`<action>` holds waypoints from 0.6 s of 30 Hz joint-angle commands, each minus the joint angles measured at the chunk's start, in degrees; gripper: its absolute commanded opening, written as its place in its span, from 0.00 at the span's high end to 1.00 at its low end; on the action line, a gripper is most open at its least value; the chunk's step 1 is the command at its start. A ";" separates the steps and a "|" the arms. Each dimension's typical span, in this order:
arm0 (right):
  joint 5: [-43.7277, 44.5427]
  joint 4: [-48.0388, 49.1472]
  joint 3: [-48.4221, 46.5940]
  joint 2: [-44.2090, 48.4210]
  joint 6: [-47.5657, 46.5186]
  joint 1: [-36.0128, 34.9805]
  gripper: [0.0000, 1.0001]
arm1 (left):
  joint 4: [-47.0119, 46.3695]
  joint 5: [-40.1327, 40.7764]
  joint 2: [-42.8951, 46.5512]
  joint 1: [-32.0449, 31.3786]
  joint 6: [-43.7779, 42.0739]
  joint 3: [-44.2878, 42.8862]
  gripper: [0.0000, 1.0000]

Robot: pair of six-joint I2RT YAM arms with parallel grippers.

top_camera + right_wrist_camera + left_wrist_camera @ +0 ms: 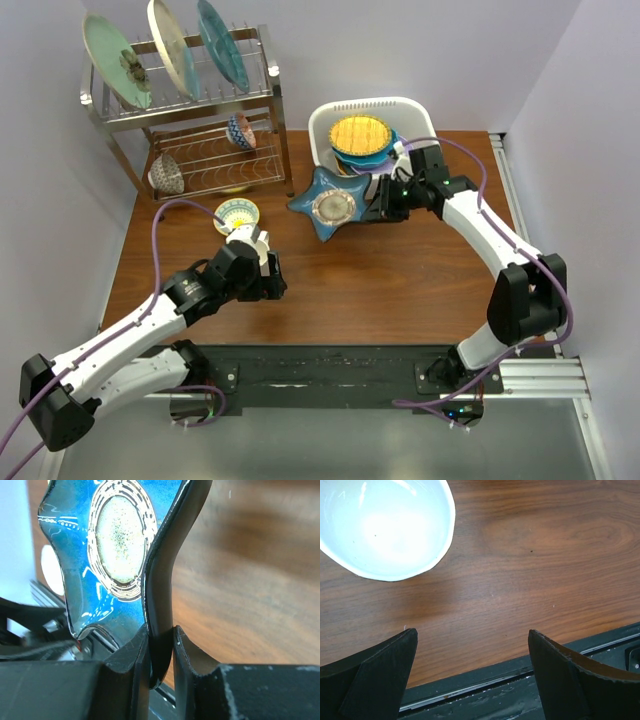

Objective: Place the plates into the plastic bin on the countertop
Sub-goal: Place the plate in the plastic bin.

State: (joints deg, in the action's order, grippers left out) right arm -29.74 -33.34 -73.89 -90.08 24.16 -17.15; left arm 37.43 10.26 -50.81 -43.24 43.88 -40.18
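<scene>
Clamping perhaps-lifted star plate (333, 205): right pincer (161, 642)

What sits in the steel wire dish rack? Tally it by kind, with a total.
Plates: 3 (mint flowered plate, cream plate, dark teal plate)
Bowls: 2 (left small patterned bowl, right small patterned bowl)
Total: 5

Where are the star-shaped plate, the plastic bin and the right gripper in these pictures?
star-shaped plate (333, 206): top view, on its pale round centre.
plastic bin (368, 101): top view, on its far rim.
right gripper (161, 645): right wrist view, between the fingertips, shut on the plate's edge.
</scene>
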 commanded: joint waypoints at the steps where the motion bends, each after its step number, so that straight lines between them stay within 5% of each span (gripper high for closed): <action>1: -7.79 7.68 -8.37 0.70 2.90 1.24 1.00 | -1.13 -0.07 0.80 -0.17 -0.72 -1.12 0.03; 18: -6.31 11.02 -20.32 -7.29 8.35 8.27 1.00 | -0.34 -0.24 3.08 -0.26 0.16 0.63 0.03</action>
State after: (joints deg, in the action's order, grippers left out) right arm -32.27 -29.58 -86.24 -98.98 30.13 -10.04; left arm 37.56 10.22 -48.60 -43.24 43.92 -40.10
